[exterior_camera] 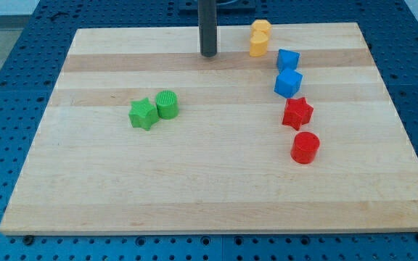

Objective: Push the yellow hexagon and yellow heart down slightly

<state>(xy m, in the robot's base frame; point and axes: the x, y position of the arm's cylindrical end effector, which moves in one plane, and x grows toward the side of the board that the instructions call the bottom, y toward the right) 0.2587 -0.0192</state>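
Note:
Two yellow blocks touch near the board's top edge: the upper one [260,29] and the lower one [258,45]. Their shapes, hexagon and heart, are hard to tell apart at this size. My tip [208,54] rests on the board to the left of the yellow pair, about a block and a half's width away, level with the lower yellow block. It touches no block.
Below the yellow pair runs a column: two blue blocks [288,59] [288,83], a red star [297,113] and a red cylinder [305,148]. A green star [143,114] and a green cylinder [167,104] sit at the left middle. The wooden board [216,196] lies on a blue pegboard.

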